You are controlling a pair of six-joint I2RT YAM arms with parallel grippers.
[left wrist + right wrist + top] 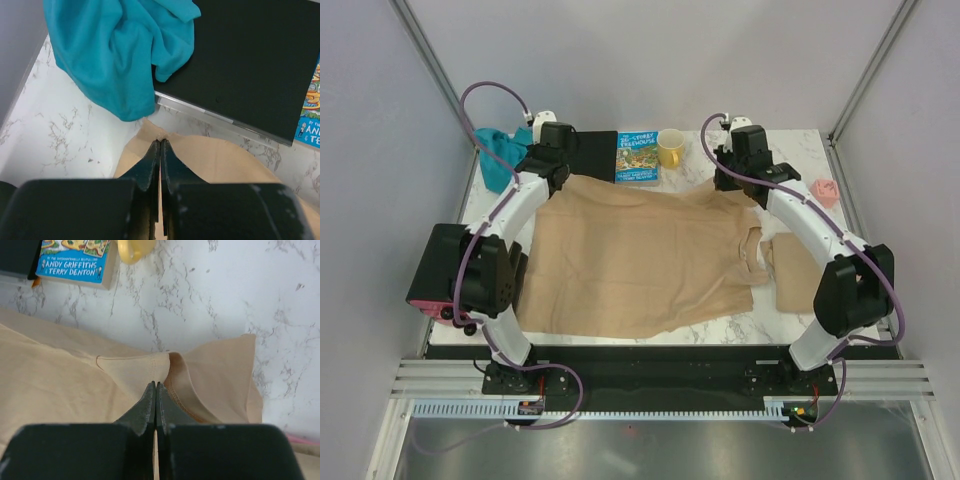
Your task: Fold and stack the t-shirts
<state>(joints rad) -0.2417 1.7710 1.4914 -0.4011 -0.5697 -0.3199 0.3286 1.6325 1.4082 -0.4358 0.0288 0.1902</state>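
Matt tan cloth t-shirt (620, 260) on smooth marble-look table (790, 150), beside matt black board (250, 60).

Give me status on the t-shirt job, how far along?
Done: maybe one, a smaller tan piece at the right looks folded. In hand: left pincer and right pincer are both shut on the far edge of the spread tan t-shirt, not yet folded. To do: fold it, then the crumpled teal garment lying partly on the black board; nothing stacked.

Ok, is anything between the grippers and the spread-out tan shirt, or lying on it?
Nothing visible. The left gripper and right gripper are shut on the far edge of the tan shirt. Its top is bare; book, mug and black board lie beyond.
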